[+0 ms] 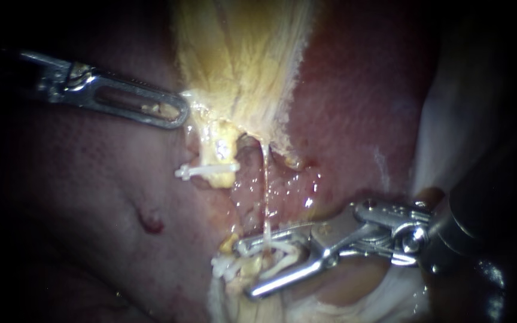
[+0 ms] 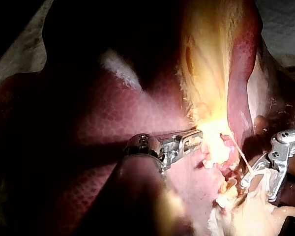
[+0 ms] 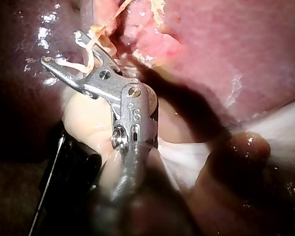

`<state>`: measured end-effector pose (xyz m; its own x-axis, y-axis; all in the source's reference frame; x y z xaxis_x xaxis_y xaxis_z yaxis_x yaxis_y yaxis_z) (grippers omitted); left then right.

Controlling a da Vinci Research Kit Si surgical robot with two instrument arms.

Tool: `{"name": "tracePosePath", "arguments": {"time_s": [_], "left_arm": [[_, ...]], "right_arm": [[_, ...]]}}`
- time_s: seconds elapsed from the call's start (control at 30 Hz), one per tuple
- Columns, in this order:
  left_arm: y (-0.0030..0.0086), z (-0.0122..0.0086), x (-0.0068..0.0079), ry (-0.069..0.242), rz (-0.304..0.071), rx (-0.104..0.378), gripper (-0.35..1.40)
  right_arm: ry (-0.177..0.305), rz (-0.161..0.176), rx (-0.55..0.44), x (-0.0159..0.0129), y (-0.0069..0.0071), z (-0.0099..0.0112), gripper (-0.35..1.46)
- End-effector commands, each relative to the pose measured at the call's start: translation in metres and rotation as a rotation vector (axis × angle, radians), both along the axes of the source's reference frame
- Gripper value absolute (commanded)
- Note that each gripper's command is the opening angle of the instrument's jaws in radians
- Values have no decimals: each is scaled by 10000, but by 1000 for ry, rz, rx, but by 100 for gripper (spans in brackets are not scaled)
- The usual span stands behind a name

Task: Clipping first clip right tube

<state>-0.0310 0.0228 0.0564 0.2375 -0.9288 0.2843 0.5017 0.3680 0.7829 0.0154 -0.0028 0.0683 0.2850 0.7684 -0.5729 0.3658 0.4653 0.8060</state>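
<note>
Below the gallbladder (image 1: 240, 66), in the endoscope view, the right tube (image 1: 265, 179) ran as a thin pale strand straight down from the gallbladder's lower edge and passed between the jaws of my right tool (image 1: 248, 268). That tool came in from the gallbladder's lower right. Its jaws stood wide apart, each bearing one leg of the loaded clip (image 1: 282, 258), so they gripped that clip, which lay unclosed about the tube. At the gallbladder's lower left corner my left tool (image 1: 178, 113) had its slotted jaws lying together, closed on the gallbladder's yellow edge. Just below that corner a short stump of the left tube (image 1: 219, 149) carried a placed clip (image 1: 207, 171) across it. Red liver (image 1: 354, 107) lay to either side of the gallbladder.

From the left wrist, my left tool met the brightly lit foot of the gallbladder with its jaws together at the tissue. Past that foot my right tool stood spread, and the right tube slanted down into it.

From the right wrist, my right tool's jaws forked apart just short of the gallbladder's raw lower margin, with the white loaded clip strung between them. The right tube came from the gallbladder's side into the gap. Whether the clip fully ringed the tube I could not tell.
</note>
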Motion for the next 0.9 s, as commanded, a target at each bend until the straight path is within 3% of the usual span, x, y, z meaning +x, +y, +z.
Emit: {"name": "tracePosePath", "arguments": {"time_s": [0.03, 0.23, 0.6, 0.83, 0.9], "left_arm": [[0, 0, 0, 0, 0, 0, -35], [0, 0, 0, 0, 0, 0, -35], [0, 0, 0, 0, 0, 0, -35], [0, 1, 0, 0, 0, 0, -35], [0, 1, 0, 0, 0, 0, -35]], "right_arm": [[-1, 0, -1, -1, 0, 2, 46], [-1, 1, -1, -3, 4, 8, 39], [-5, -5, 10, -12, 11, 21, 9], [-14, -10, 30, -16, 11, 21, -33], [-17, -12, 36, -17, 11, 21, -35]]}}
